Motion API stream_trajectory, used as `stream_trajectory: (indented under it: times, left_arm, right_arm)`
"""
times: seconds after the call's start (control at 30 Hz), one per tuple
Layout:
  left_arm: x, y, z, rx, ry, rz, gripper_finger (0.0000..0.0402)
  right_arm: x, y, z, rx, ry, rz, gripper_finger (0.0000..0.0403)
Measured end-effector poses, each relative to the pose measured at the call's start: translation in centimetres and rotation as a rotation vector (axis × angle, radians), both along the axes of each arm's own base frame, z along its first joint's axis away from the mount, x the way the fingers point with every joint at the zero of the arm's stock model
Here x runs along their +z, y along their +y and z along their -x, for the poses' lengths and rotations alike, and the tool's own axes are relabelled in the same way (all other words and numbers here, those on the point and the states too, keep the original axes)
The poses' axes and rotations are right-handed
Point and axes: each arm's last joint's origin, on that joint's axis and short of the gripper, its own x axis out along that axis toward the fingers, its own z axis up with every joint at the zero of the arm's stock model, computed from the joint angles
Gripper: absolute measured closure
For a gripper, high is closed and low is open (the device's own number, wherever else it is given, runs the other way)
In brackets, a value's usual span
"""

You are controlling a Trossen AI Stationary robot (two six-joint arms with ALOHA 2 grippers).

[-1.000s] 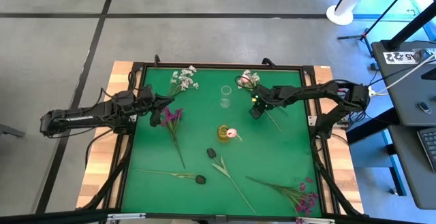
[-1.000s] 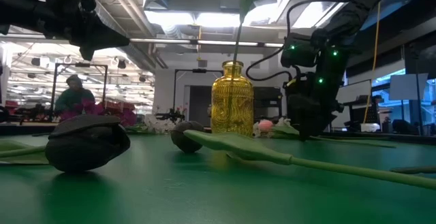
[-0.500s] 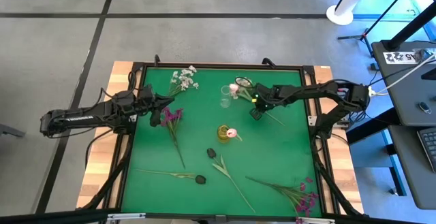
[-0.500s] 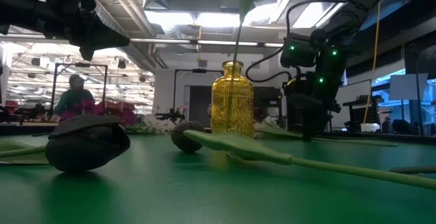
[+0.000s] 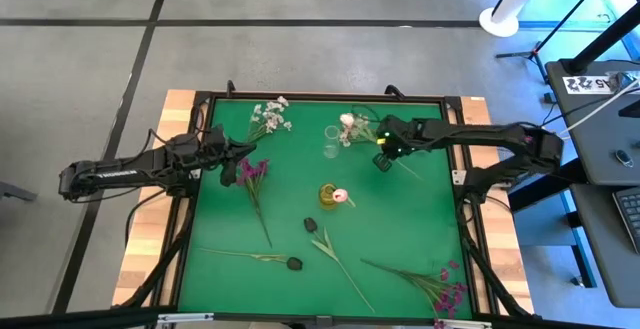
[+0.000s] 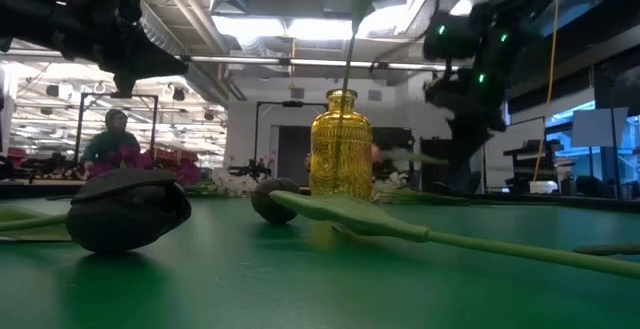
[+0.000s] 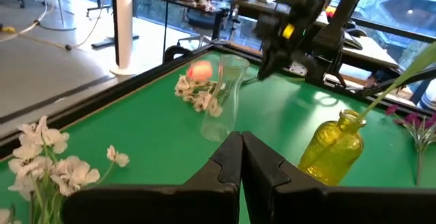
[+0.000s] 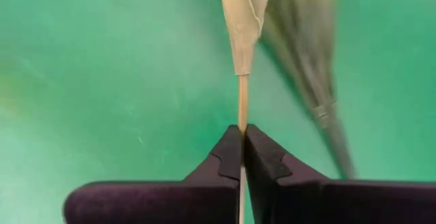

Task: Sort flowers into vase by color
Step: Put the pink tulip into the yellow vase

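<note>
Since a second ago the right hand (image 5: 381,161) has clenched on the thin stem of a pale pink flower (image 5: 347,121) and lifted it off the counter (image 5: 400,229), keeping the bloom beside the clear glass vase (image 5: 331,141). The left hand (image 5: 226,174), clenched on nothing, hovers left of that vase. The counter is flat green felt framed in black, on a grey concrete floor. On the felt stands an embossed amber bottle vase (image 5: 329,196) holding one stem.
</note>
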Motion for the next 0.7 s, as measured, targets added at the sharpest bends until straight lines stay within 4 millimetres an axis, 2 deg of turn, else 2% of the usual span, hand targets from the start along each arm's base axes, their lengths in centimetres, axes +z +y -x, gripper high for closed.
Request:
stream_trajectory:
  times: [0.13, 0.3, 0.5, 0.6, 0.7]
  left_arm:
    - [-0.1, 0.0, 0.0, 0.004, -0.001, 0.018, 0.0401]
    - [-0.1, 0.0, 0.0, 0.007, -0.003, 0.020, 0.0401]
    - [0.0, 0.0, 0.0, 0.008, -0.004, 0.019, 0.0401]
    - [0.0, 0.0, 0.0, 0.012, -0.012, 0.040, 0.0401]
    - [0.0, 0.0, 0.0, 0.016, -0.020, 0.058, 0.0401]
  right_arm:
    - [2.4, 0.3, 1.1, -0.023, -0.082, 0.071, 0.0400]
    - [6.3, 0.5, 1.7, 0.006, -0.351, 0.195, 0.0401]
    - [11.2, 0.8, 0.6, 0.252, -0.832, 0.314, 0.0401]
    - [12.8, 0.9, -0.3, 0.386, -1.019, 0.386, 0.0401]
    - [13.6, 0.9, -1.4, 0.524, -1.173, 0.412, 0.0401]
